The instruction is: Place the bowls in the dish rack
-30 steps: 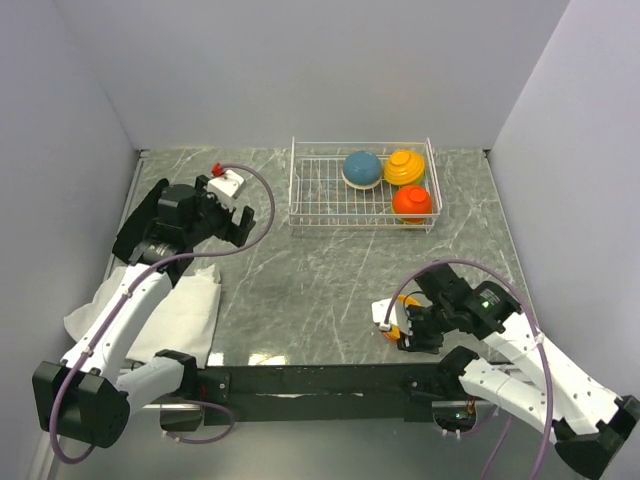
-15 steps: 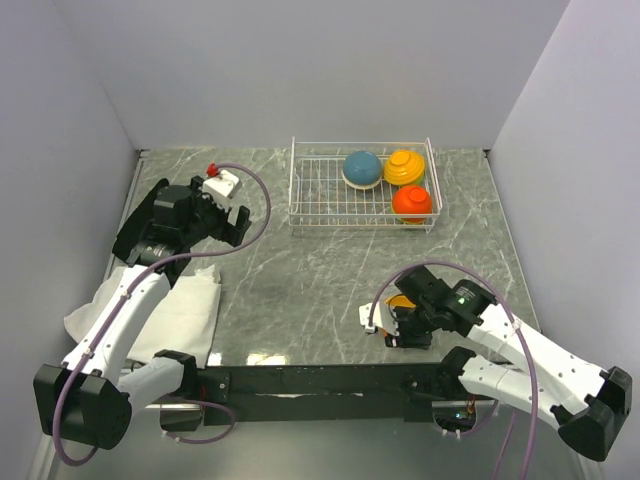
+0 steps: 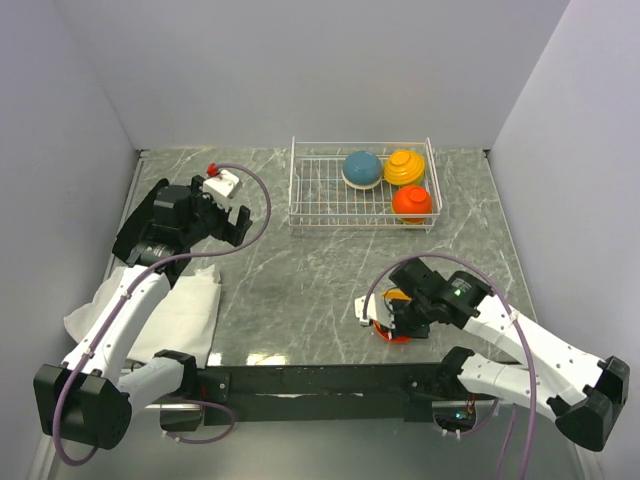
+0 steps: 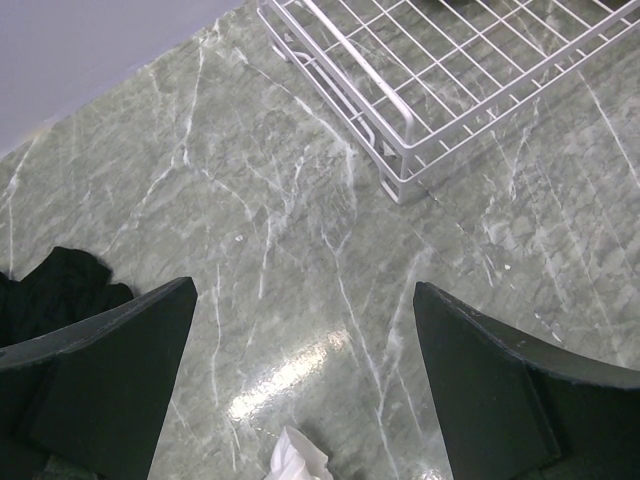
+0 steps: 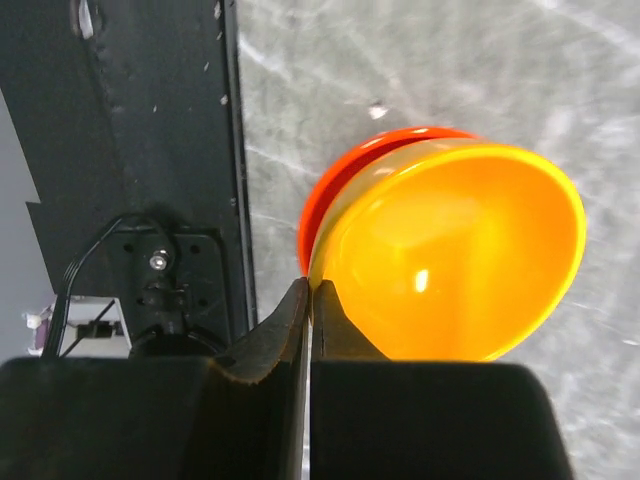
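My right gripper is shut on the near rim of a yellow-orange bowl, whose hollow faces the wrist camera. A red-orange bowl lies right behind it, against its outer side. In the top view this pair sits near the table's front edge, under the right gripper. The dish rack at the back holds a teal-blue bowl, a yellow-orange bowl and a red-orange bowl, all upside down. My left gripper hangs open over bare table, left of the rack.
A white cloth lies at the front left under the left arm; its tip shows between the left fingers. The rack's near corner is ahead of the left gripper. The dark base rail runs close beside the held bowl.
My right gripper has shifted left over the bowls near the front edge and closed onto the yellow-orange bowl's rim. The left arm has barely moved.
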You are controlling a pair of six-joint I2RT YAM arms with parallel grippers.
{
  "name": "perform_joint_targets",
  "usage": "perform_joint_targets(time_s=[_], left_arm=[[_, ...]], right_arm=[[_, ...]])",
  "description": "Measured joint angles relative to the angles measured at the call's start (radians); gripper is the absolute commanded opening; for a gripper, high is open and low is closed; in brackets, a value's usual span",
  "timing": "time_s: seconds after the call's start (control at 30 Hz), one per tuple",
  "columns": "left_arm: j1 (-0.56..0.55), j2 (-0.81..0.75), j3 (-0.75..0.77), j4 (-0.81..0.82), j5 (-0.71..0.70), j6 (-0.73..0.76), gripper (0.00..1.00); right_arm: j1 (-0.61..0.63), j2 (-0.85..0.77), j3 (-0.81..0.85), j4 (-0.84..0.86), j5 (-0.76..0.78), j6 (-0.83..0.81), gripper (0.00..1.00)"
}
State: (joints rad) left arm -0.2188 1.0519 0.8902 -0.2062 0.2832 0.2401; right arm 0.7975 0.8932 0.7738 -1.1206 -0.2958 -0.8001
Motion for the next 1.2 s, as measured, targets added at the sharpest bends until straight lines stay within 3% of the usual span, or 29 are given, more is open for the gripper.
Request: perform_joint_targets(time_s=[0.4, 0.53, 0.7, 0.83, 0.97, 1.2], left_arm=[[0.001, 0.010, 0.051, 0.002, 0.073, -0.025, 0.97], [0.001, 0.036, 0.084, 0.037, 0.138, -0.076, 0.95], [-0.002, 0.138, 0.158, 0.067, 0.210, -0.138, 0.93], [-0.022, 0.307, 0.356, 0.053, 0.228, -0.128, 0.92], [-0.060, 0.504, 0.603, 0.032, 0.238, -0.087, 0.91], [-0.108, 0.762, 0.832, -0.003, 0.240, -0.045, 0.89]], right_arm=[[-0.017, 0.072, 0.338, -0.062, 0.041, 0.038, 0.00], [-0.101, 0.120, 0.461, -0.018, 0.005, 0.097, 0.00], [-0.266, 0.230, 0.545, 0.158, -0.146, 0.252, 0.00], [-0.416, 0.397, 0.633, 0.328, -0.314, 0.454, 0.00], [-0.576, 0.628, 0.719, 0.621, -0.541, 0.798, 0.00], [-0.667, 0.993, 0.825, 1.081, -0.768, 1.323, 0.00]])
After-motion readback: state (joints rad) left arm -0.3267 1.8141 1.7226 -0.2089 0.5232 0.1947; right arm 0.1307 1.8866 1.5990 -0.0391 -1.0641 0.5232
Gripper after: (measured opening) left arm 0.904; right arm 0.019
